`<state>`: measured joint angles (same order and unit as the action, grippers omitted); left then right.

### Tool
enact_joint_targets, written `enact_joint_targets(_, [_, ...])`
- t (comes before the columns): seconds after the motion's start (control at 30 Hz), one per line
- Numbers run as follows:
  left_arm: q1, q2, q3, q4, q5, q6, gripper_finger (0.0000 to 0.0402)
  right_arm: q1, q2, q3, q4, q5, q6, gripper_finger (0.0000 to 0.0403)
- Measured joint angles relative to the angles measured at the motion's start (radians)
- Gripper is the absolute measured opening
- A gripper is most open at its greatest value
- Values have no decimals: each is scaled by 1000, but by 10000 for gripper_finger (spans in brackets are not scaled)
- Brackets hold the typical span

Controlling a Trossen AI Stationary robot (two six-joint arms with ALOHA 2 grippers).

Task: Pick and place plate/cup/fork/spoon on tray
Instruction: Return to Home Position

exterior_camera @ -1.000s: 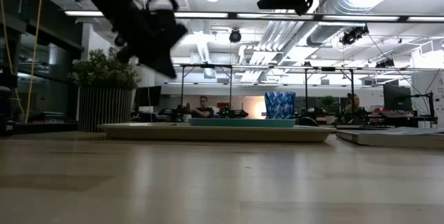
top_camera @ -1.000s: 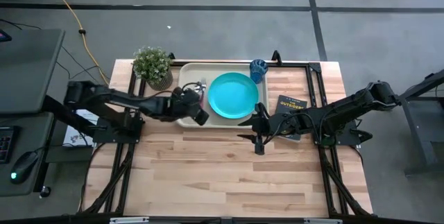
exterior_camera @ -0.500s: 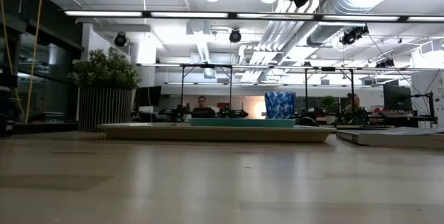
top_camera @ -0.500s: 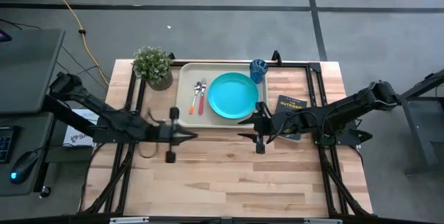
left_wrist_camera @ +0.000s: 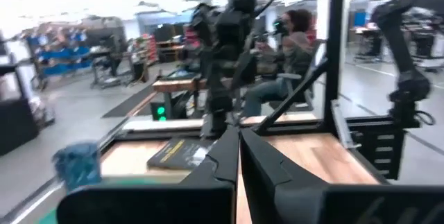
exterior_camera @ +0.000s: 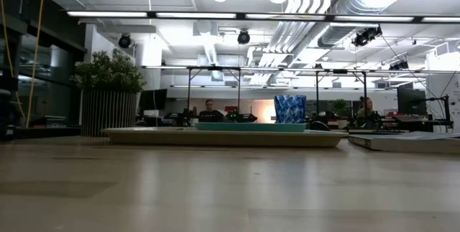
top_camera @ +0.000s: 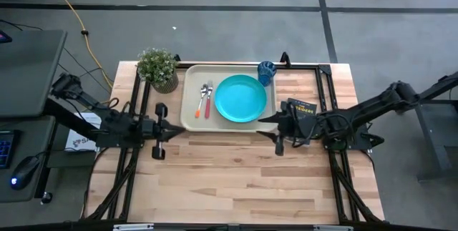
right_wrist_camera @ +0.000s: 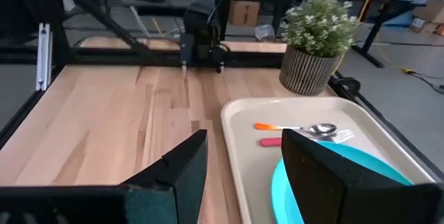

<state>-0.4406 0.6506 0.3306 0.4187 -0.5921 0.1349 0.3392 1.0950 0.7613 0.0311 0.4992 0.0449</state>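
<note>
One — my left gripper: pressed together, left of the tray
Other — my right gripper: spread, by the dark book

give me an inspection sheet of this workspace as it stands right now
surface: wooden table, nothing spilled.
job's things: plate, spoon and fork lie on the tray; the cup stands in its corner.
clutter: potted plant beside the tray; dark book on the other side.
grippers: left gripper shut, empty, near the table's left edge; right gripper open, empty, by the book.
cables: yellow cable on the floor.
surroundings: a seated person in the room behind.
</note>
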Motion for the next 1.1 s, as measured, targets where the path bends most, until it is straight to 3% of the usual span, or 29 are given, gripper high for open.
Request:
enact_joint_targets(0.13, [60,-85,-74,-1,44,-37,0,4,-62,-36,3,24,25,177])
enact_joint_targets(0.33, [218,-195,-171,-3,287,-126,0,4,-139,-87,14,24,52,177])
enact_joint_targets(0.47, [318,-236,-207,-8,379,-168,0,4,-159,-103,20,23,53,177])
enact_joint_targets(0.7, [423,-289,-256,-63,396,-196,0,4,-161,-105,3,22,53,177])
enact_joint_targets(0.9, [472,-355,-256,-160,473,-219,0,4,-161,-105,-32,17,83,177])
enact_joint_targets(1.1, [475,-467,-323,-244,437,-223,0,22,-181,-105,-63,25,93,177])
